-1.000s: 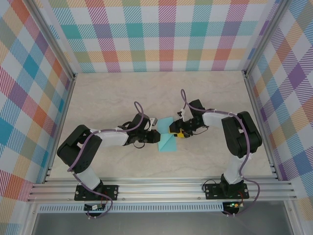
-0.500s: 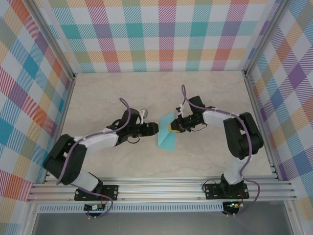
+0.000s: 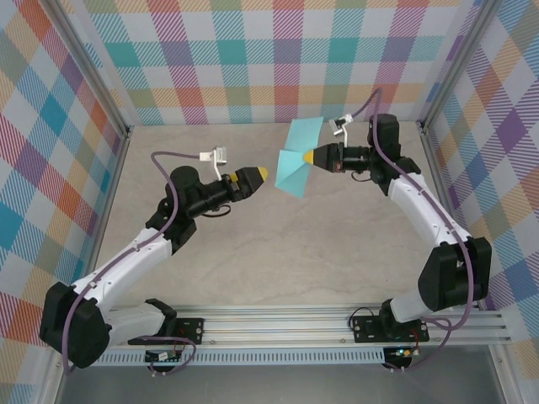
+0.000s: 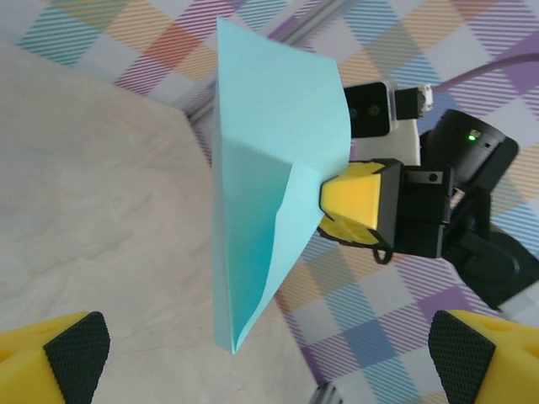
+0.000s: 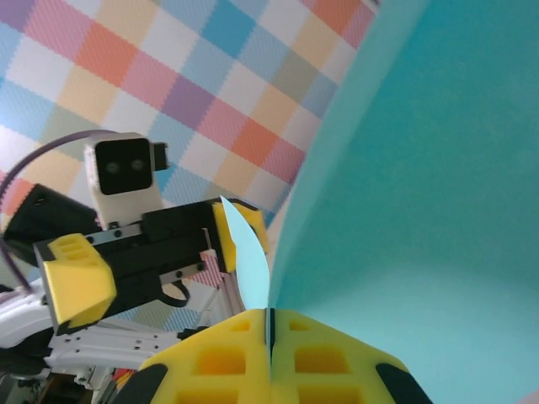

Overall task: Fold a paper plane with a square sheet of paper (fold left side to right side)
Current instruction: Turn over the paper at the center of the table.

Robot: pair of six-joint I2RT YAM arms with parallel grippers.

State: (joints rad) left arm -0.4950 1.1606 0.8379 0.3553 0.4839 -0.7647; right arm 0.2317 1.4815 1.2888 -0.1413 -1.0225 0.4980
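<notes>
Paper sheet, turquoise, partly folded, held aloft over far edge of table, off surface. Right tool clamped on its creased edge, probably presenting it for regrasp. Left tool wide apart, empty, facing sheet, near it.

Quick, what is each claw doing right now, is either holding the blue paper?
Left gripper: jaws open, holding nothing.
Right gripper: jaws shut on the sheet of paper, held in the air.
</notes>
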